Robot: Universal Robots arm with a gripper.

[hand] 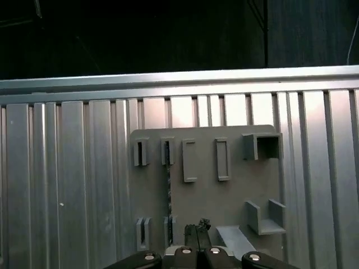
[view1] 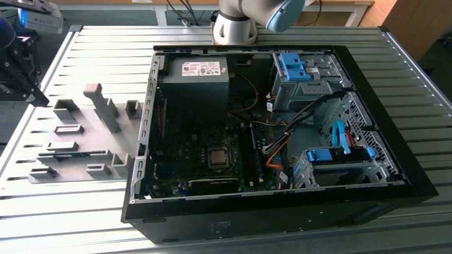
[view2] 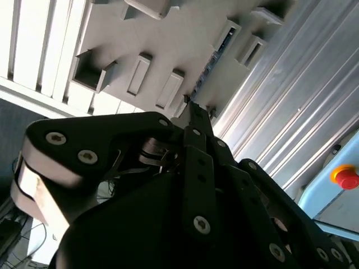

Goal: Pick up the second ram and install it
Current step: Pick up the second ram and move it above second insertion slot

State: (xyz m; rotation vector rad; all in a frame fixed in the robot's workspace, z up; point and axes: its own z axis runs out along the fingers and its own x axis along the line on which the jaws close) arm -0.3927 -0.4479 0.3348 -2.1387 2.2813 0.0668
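The second ram [hand: 168,193] is a thin green-blue stick standing on edge in the grey fixture plate [hand: 235,196], held between two slotted blocks. In the second wrist view the ram [view2: 212,60] runs as a narrow line away from my fingertips. In the exterior view it shows as a short blue-green strip [view1: 79,154] on the plate at the exterior view's left. My gripper [hand: 196,231] hovers high above the plate, just off the stick's near end, shut with nothing in it. In the second wrist view the gripper [view2: 193,107] closes to a point.
An open computer case [view1: 395,159] lies on the slatted metal table [view1: 84,211], with the motherboard's black slots [view1: 249,151] near its middle and cables beside them. Several grey fixture blocks [view1: 106,108] stand on the plate. The arm's base [view1: 236,26] is behind the case.
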